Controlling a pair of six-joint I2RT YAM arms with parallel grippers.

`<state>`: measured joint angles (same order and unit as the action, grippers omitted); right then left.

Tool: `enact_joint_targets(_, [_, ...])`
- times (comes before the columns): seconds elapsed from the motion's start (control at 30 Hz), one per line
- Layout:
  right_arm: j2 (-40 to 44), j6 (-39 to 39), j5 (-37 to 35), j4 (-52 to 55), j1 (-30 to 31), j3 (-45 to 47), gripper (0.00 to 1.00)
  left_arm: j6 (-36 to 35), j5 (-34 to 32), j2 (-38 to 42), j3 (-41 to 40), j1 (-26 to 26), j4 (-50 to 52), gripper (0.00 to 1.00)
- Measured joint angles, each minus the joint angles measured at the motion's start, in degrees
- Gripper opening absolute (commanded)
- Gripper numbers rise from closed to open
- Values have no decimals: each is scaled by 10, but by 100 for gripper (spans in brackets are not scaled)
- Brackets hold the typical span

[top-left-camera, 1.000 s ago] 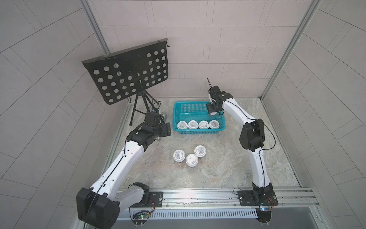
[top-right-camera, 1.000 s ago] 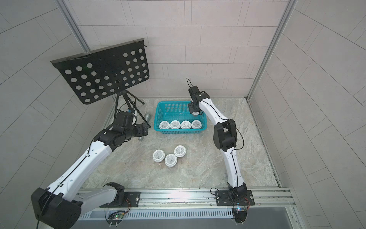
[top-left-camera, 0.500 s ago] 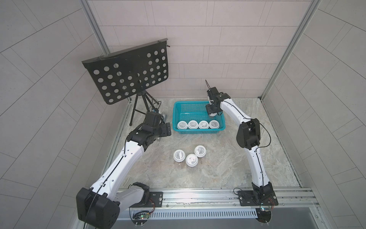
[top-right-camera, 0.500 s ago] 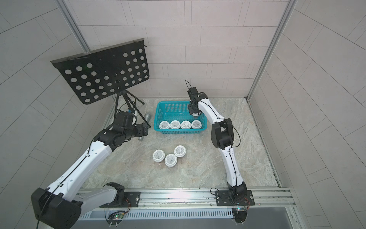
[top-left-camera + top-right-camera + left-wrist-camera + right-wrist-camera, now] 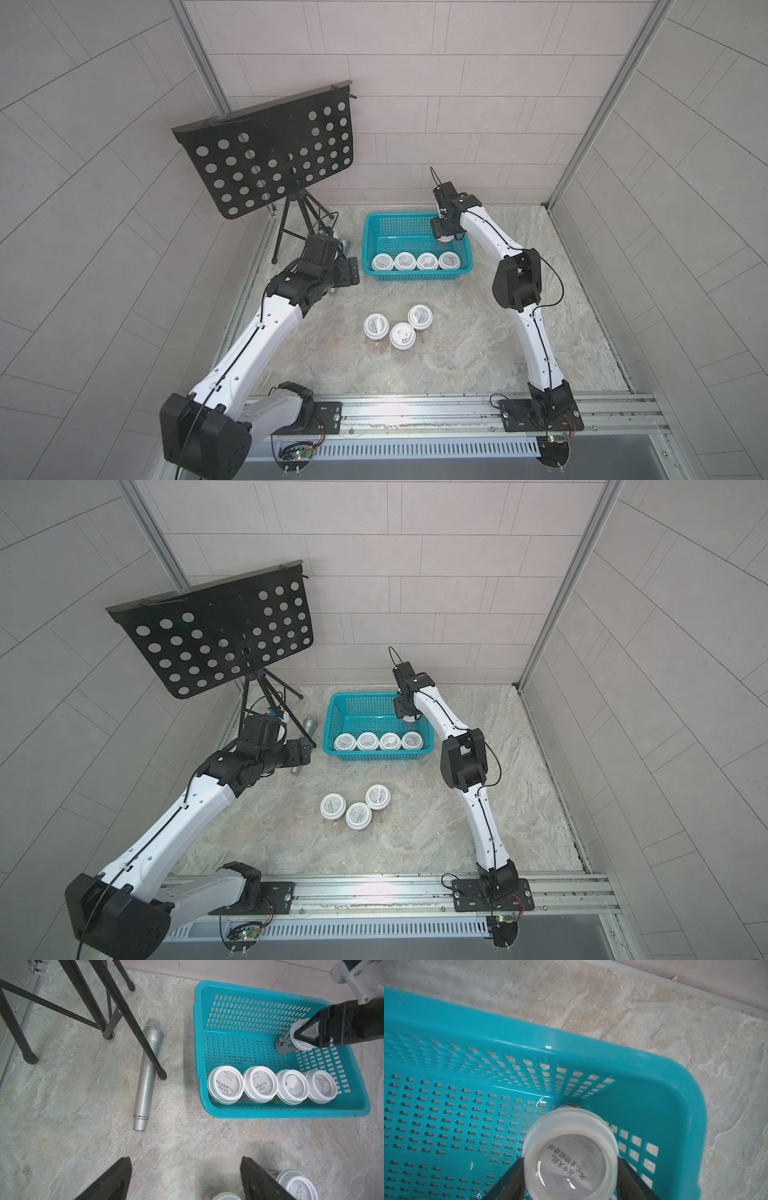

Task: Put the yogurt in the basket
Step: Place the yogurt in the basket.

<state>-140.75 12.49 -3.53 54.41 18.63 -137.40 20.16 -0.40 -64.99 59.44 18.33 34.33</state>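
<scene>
The right gripper (image 5: pixel 570 1162) pinches a yogurt cup (image 5: pixel 283 1046) by its lid, lid up, axis about upright, in the upper-right corner of the basket (image 5: pixel 399 215) in both top views, close to two walls. Open mesh lies left; four cups (image 5: pixel 405 261) line the lower wall, three cups (image 5: pixel 402 336) stand outside below. The left gripper (image 5: pixel 186 1159) gapes empty

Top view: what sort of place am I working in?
Probably a robot test cell: pale tiled walls, a silver aluminium corner post, a silver metal mounting rail along the front.
</scene>
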Motion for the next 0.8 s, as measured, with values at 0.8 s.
enact_joint_targets(0.8, [11, 13, 26, 23, -4, -24, 80, -2, 10, -2, 0, -3, 0, 89])
